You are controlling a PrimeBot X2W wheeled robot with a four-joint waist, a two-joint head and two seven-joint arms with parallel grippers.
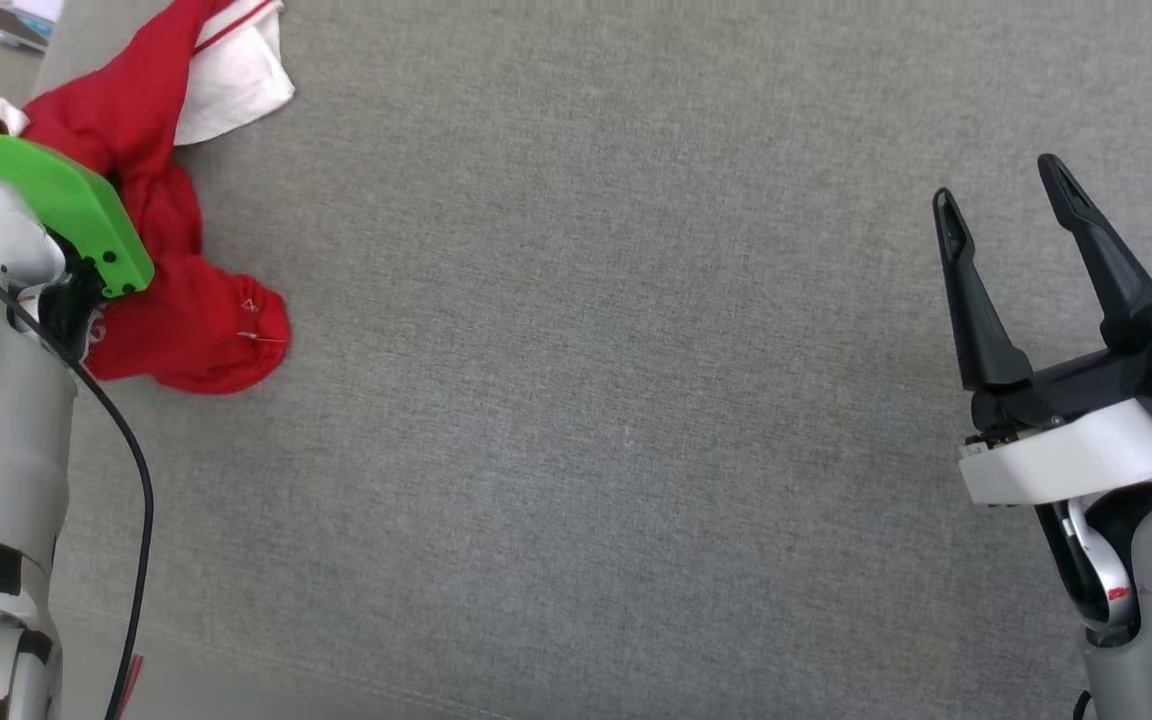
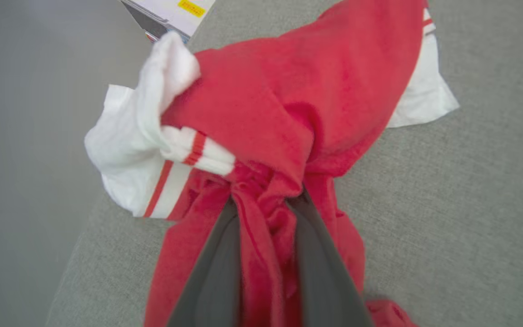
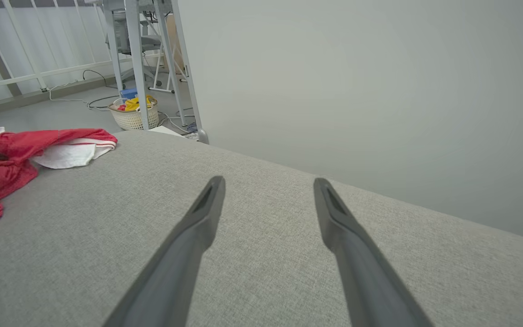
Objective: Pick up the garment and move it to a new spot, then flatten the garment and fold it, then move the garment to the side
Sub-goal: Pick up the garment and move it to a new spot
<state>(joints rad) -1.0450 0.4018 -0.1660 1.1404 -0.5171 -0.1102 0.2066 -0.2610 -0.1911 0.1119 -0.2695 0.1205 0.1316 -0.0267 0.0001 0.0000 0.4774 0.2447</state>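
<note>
While the left claw (image 2: 263, 204) pinches a bunched rope of red fabric between its two dark fingers, pressed in tight on the cloth, we are right at the start of this one! The garment (image 1: 186, 320) sits crumpled at the far left of the grey upholstered surface (image 1: 636, 400), red folds heaped under the arm's green housing (image 1: 66, 200) and a white panel flopping out on the far side. So, by my read, the grasp is made; whether the bundle is off the surface yet I cannot tell. The carry to a new spot, the flattening, the fold and the last shift aside are all left to do.

Over at the near right, the right claw (image 1: 998, 185) hovers with its fingers spread wide, nothing between them, well apart from the cloth.

Now the room! The left edge runs just beside the garment, with floor below and a white box with a yellow label (image 2: 170, 13) past it, so no slack on that side. To the right lies a broad bare stretch between the two claws, plenty for spreading. The far edge rounds off toward a pale wall, and a basket (image 3: 134, 116) stands on the floor beyond.
</note>
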